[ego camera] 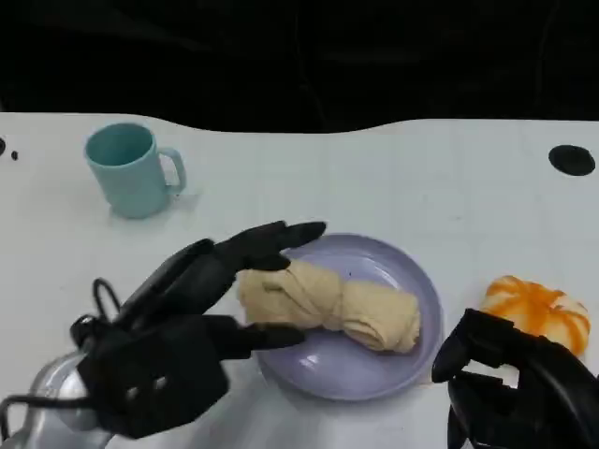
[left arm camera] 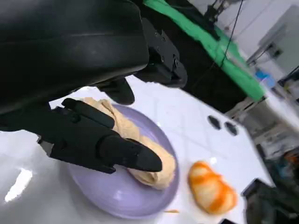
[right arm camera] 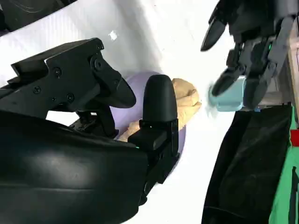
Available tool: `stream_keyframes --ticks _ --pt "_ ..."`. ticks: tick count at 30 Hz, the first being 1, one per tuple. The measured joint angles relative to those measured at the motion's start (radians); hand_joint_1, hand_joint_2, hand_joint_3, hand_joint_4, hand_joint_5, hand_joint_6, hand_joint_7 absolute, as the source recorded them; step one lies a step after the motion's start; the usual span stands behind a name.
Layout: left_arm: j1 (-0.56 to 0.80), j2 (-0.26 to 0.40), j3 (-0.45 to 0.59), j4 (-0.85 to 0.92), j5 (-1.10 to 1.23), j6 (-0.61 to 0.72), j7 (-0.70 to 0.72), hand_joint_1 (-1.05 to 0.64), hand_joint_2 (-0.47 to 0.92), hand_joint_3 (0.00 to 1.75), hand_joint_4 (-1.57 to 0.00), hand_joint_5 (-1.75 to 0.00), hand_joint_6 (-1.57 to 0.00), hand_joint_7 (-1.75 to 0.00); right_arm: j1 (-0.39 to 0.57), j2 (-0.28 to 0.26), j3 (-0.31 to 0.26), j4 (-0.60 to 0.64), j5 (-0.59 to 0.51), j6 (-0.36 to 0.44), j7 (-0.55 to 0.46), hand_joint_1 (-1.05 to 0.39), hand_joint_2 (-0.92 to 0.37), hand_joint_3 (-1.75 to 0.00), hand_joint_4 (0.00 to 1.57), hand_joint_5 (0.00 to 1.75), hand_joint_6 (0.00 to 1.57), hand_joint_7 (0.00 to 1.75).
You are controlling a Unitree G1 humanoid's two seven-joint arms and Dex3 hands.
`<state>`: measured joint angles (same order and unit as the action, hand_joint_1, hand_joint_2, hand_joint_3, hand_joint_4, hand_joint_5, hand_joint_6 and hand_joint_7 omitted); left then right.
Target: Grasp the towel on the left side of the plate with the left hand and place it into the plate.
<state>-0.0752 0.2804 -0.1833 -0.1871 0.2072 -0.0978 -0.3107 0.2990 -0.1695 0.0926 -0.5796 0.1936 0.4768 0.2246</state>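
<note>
The beige twisted towel (ego camera: 328,304) (left arm camera: 159,170) (right arm camera: 187,98) lies inside the lilac plate (ego camera: 374,379) (left arm camera: 117,200) (right arm camera: 135,81), stretching from its left rim almost to its right rim. My left hand (ego camera: 201,299) (left arm camera: 93,135) (right arm camera: 252,42) hovers at the plate's left edge. Its fingers are spread, some above the towel's left end and the thumb in front of it, gripping nothing. My right hand (ego camera: 515,383) (right arm camera: 93,140) sits at the table's front right, beside the plate, fingers curled and holding nothing.
A teal mug (ego camera: 131,168) (right arm camera: 229,98) stands at the back left. An orange-and-white striped object (ego camera: 538,309) (left arm camera: 212,189) lies right of the plate, just behind my right hand. A black round mark (ego camera: 571,159) is at the far right.
</note>
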Motion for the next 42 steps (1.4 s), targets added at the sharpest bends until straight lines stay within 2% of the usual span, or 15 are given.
stream_keyframes --ticks 2,3,6,8,9,12,15,22,32,42 --pt "0.055 -0.020 0.043 -0.010 -0.068 -0.034 0.015 0.01 0.54 0.99 -0.75 -1.13 -0.99 -0.44 0.000 0.000 0.006 0.000 -0.003 0.004 -0.002 -0.09 -0.65 -1.14 0.70 1.75 0.51 1.66" --pt "0.079 -0.034 0.061 -0.017 -0.101 -0.040 0.019 0.01 0.49 1.11 -0.79 -1.16 -1.01 -0.52 0.000 0.000 0.008 0.000 -0.003 0.004 -0.003 -0.10 -0.65 -1.14 0.70 1.75 0.51 1.66" --pt "0.155 -0.056 0.101 -0.041 -0.182 -0.046 0.021 0.01 0.43 1.27 -0.86 -1.30 -0.96 -0.81 -0.002 0.001 0.015 -0.001 -0.003 0.004 -0.006 -0.10 -0.65 -1.14 0.71 1.75 0.52 1.66" --pt "0.201 -0.065 0.122 -0.067 -0.220 -0.035 0.022 -0.03 0.47 1.29 -0.87 -1.46 -0.91 -1.03 -0.003 0.002 0.016 -0.001 -0.003 0.005 -0.007 -0.10 -0.65 -1.15 0.71 1.75 0.52 1.66" --pt "0.230 -0.077 0.134 -0.088 -0.249 -0.018 0.023 -0.04 0.48 1.29 -0.87 -1.48 -0.90 -1.07 -0.003 0.002 0.016 -0.001 -0.003 0.005 -0.007 -0.09 -0.64 -1.15 0.71 1.75 0.52 1.66" --pt "0.311 -0.113 0.156 -0.141 -0.300 0.027 0.047 -0.07 0.48 1.34 -0.87 -1.66 -0.83 -1.35 -0.005 0.002 0.016 -0.001 -0.003 0.006 -0.008 -0.10 -0.64 -1.15 0.71 1.75 0.52 1.66" --pt "0.392 -0.130 0.157 -0.205 -0.309 0.069 0.065 -0.09 0.44 1.38 -0.89 -1.74 -0.83 -1.49 -0.005 0.000 0.017 -0.002 -0.004 0.006 -0.008 -0.10 -0.63 -1.15 0.70 1.75 0.52 1.66" --pt "0.497 -0.189 0.151 -0.305 -0.447 0.256 0.076 -0.08 0.44 1.38 -0.87 -1.75 -0.80 -1.60 -0.005 -0.001 0.008 0.000 -0.001 0.006 -0.001 -0.06 -0.61 -1.22 0.72 1.75 0.54 1.65" --pt "0.476 -0.245 0.152 -0.250 -0.538 0.309 0.081 -0.10 0.40 1.43 -0.90 -1.75 -0.78 -1.66 0.004 -0.012 -0.016 0.020 -0.007 -0.044 0.018 -0.05 -0.68 -1.10 0.70 1.75 0.52 1.65" --pt "0.469 -0.235 0.147 -0.234 -0.559 0.325 0.080 -0.08 0.42 1.44 -0.89 -1.75 -0.75 -1.70 0.011 -0.013 -0.018 0.042 -0.009 -0.072 0.023 -0.01 -0.68 -1.08 0.70 1.75 0.53 1.64"
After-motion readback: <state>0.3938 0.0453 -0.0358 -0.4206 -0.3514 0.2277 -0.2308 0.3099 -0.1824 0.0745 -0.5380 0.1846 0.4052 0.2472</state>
